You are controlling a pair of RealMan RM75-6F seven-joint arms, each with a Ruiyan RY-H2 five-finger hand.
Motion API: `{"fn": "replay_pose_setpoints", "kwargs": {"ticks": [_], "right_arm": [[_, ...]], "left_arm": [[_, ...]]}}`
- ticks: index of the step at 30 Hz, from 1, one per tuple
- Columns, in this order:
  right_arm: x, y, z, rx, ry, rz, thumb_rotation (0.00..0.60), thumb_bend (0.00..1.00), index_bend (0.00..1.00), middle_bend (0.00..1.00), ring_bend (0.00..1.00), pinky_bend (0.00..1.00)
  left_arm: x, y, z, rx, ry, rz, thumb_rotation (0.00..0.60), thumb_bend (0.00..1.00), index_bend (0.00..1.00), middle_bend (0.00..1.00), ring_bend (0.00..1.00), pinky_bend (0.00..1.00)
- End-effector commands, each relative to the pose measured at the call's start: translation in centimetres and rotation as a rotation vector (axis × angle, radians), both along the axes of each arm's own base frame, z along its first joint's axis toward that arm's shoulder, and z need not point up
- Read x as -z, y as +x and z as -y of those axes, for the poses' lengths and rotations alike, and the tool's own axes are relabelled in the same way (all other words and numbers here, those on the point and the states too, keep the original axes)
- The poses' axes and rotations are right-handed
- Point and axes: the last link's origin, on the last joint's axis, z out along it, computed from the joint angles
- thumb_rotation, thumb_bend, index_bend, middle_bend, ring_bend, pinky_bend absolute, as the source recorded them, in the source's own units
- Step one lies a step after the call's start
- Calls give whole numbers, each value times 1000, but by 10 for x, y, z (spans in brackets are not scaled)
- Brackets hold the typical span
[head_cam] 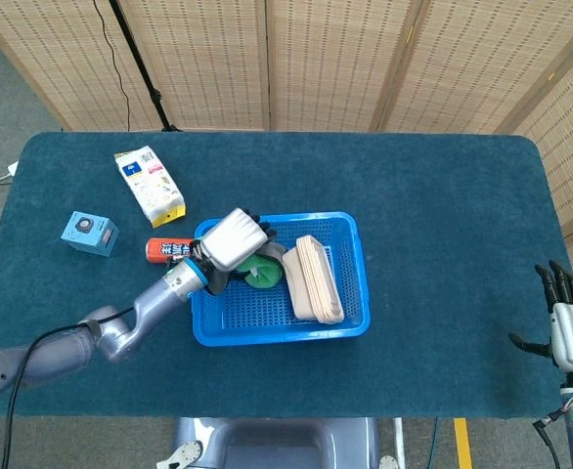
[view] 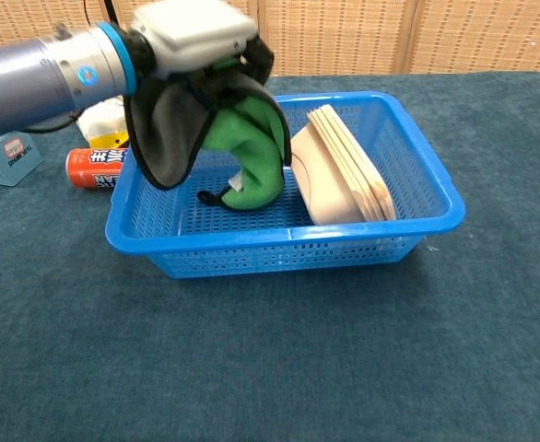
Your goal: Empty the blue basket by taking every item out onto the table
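The blue basket sits mid-table. My left hand grips a green and grey cloth and holds it lifted above the basket's left half, the cloth hanging down with its lower end near the basket floor. A stack of beige flat trays leans on edge in the right half of the basket. My right hand stays at the table's right front edge, fingers spread, holding nothing.
An orange can lies just left of the basket. A white and yellow box and a small blue box lie further left. Bamboo screens stand behind the table.
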Motion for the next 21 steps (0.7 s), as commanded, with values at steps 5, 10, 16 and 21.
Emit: {"fn": "replay_pose_setpoints", "kwargs": {"ticks": [5, 10, 16, 21], "right_arm": [[1, 5, -3, -19, 6, 0, 600, 0, 0, 0, 0, 0], [4, 8, -5, -33, 18, 2, 600, 0, 0, 0, 0, 0], [7, 10, -5, -38, 31, 1, 600, 0, 0, 0, 0, 0], [10, 10, -5, -36, 47, -11, 600, 0, 0, 0, 0, 0]], "left_arm": [[-117, -15, -5, -20, 164, 168, 600, 564, 722, 613, 593, 667], [-153, -54, -11, -114, 232, 170, 600, 561, 722, 613, 591, 667], [-158, -108, -23, -269, 254, 144, 600, 554, 711, 606, 565, 667], [-148, -142, -20, -477, 124, 178, 545, 364, 140, 76, 56, 180]]}}
